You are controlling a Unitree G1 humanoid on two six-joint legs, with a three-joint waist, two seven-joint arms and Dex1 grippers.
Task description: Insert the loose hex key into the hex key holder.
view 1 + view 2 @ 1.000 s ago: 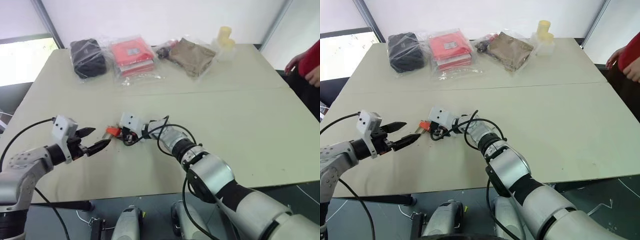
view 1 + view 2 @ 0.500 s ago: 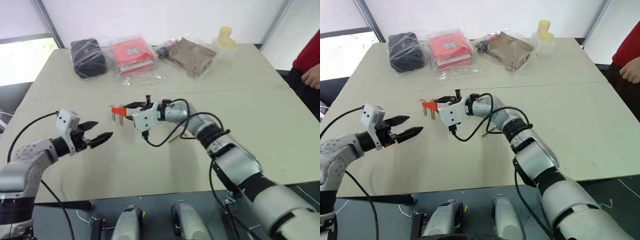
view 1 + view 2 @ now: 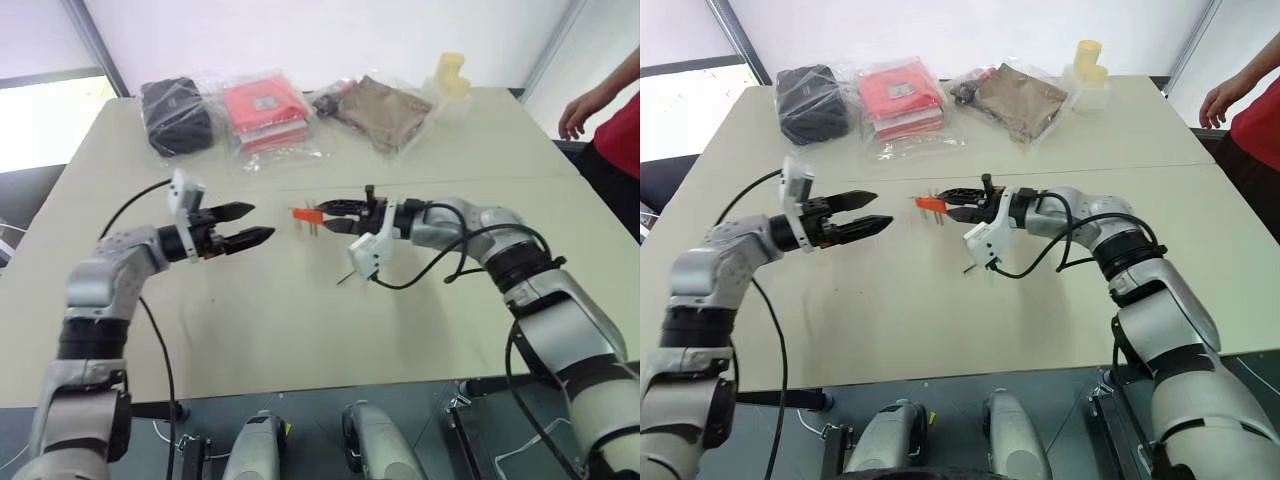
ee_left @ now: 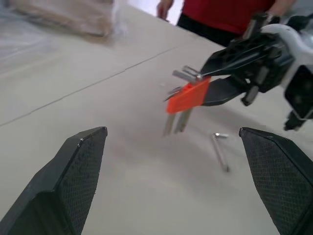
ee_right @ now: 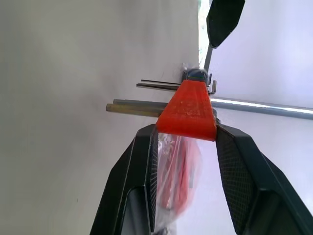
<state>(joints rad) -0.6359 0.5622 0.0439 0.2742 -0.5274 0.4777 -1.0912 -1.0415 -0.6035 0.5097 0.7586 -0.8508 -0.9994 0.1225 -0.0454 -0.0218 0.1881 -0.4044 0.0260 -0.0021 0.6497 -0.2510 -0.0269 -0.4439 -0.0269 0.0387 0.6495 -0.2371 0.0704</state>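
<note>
The hex key holder (image 3: 305, 213) is a small orange block with thin dark keys hanging below it. It is held above the table, and my right gripper (image 3: 324, 213) is shut on its end; the right wrist view shows the holder (image 5: 188, 110) pinched between both fingers. The loose hex key (image 3: 344, 278) lies flat on the table under my right wrist, and it also shows in the left wrist view as the loose hex key (image 4: 221, 151). My left gripper (image 3: 260, 222) is open and empty, level, pointing at the holder (image 4: 188, 95) from a short gap away.
Along the table's far edge lie a black pouch (image 3: 175, 115), a red packet in clear plastic (image 3: 265, 108), a brown bagged item (image 3: 385, 110) and yellow cups (image 3: 450, 75). A person in red (image 3: 612, 112) stands at the far right corner.
My right gripper has lifted the holder off the table, rolled over and carried it right. The left gripper has risen and swung in toward it. The person's hand has shifted.
</note>
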